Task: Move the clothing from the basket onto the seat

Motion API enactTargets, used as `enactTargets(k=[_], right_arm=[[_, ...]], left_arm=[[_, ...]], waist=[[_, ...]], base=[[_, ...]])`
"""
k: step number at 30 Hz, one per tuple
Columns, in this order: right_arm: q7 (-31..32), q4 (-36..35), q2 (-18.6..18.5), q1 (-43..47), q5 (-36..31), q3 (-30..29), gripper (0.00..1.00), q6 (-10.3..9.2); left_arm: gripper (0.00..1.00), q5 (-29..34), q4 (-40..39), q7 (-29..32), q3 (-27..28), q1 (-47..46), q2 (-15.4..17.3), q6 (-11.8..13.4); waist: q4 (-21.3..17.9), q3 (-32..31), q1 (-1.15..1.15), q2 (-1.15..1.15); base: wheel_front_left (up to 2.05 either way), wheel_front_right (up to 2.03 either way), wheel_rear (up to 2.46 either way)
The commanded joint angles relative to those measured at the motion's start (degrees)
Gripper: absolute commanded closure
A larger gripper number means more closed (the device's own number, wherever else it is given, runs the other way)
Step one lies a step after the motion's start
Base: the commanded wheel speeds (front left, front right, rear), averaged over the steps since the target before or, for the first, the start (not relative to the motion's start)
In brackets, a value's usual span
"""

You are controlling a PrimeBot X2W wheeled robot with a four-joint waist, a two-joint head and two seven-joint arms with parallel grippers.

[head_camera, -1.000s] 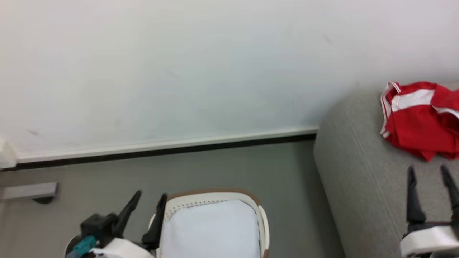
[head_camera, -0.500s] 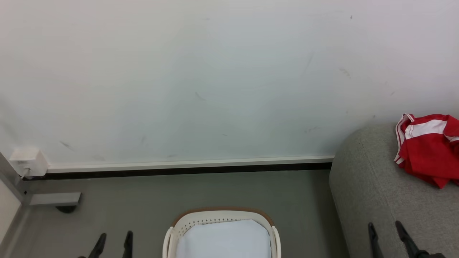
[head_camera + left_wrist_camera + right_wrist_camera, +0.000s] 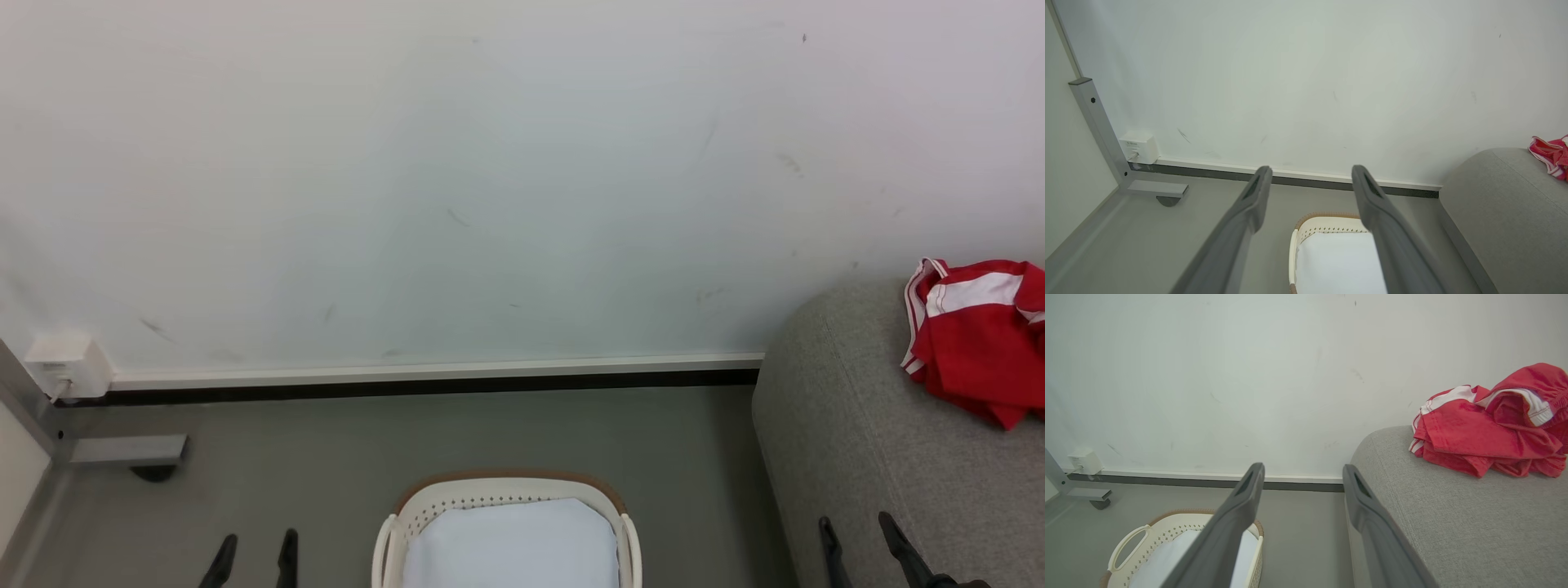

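The red clothing (image 3: 980,339) with white stripe trim lies crumpled on the grey seat (image 3: 882,457) at the right; the right wrist view shows the clothing (image 3: 1490,428) as a heap on the seat (image 3: 1453,522). On the floor at bottom centre stands the cream basket (image 3: 506,490) with its brown rim, its white inside bare. My left gripper (image 3: 253,555) is open at the lower left, left of the basket. Over the seat's front stands my right gripper (image 3: 857,543), open too. Both hold nothing.
A pale wall with a white and black skirting strip (image 3: 433,377) runs behind. At the far left a grey metal frame foot (image 3: 122,451) rests on the floor, with a small white box (image 3: 65,367) on the wall above it. Grey floor lies between basket and seat.
The head camera has tilted up, so basket, seat and clothing sit lower in the picture. Both grippers have dropped toward the bottom edge, only their fingertips left showing.
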Motion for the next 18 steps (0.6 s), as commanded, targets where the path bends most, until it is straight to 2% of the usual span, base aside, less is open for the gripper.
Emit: enactTargets(k=[1,6,7,10,18], right_arm=[[-0.20,0.22,-0.13,-0.29,0.25,0.02,0.00,-0.15],[-0.20,0.55,-0.12,-0.52,0.41,0.04,0.00,-0.15],[-0.20,0.55,-0.12,-0.49,0.46,0.04,1.00,-0.15],[0.36,1.48,0.12,0.16,0.61,-0.09,1.00,0.00],[2.96,0.92,0.08,-0.96,9.84,-1.19,1.00,-0.01]], left_arm=[[0.00,0.91,0.34,-0.02,0.64,-0.53,-0.13,-0.40],[0.00,1.86,0.62,-0.02,1.93,-0.93,-1.08,-1.52],[1.00,1.93,0.35,-0.02,2.37,-1.02,-1.22,-1.58],[1.00,0.63,1.65,0.30,2.05,-0.44,-1.81,-1.67],[1.00,-8.00,1.71,3.08,3.04,-1.97,-2.16,-1.78]], waist=[[-0.03,0.02,0.00,0.00],[-0.18,0.01,0.00,0.00],[-0.18,0.00,0.00,0.00],[-0.15,0.03,0.00,0.00],[-0.15,0.34,0.00,0.00]], base=[[0.00,0.00,0.00],[0.00,0.00,0.00],[0.00,0.00,0.00],[0.00,0.00,0.00],[0.00,0.00,0.00]])
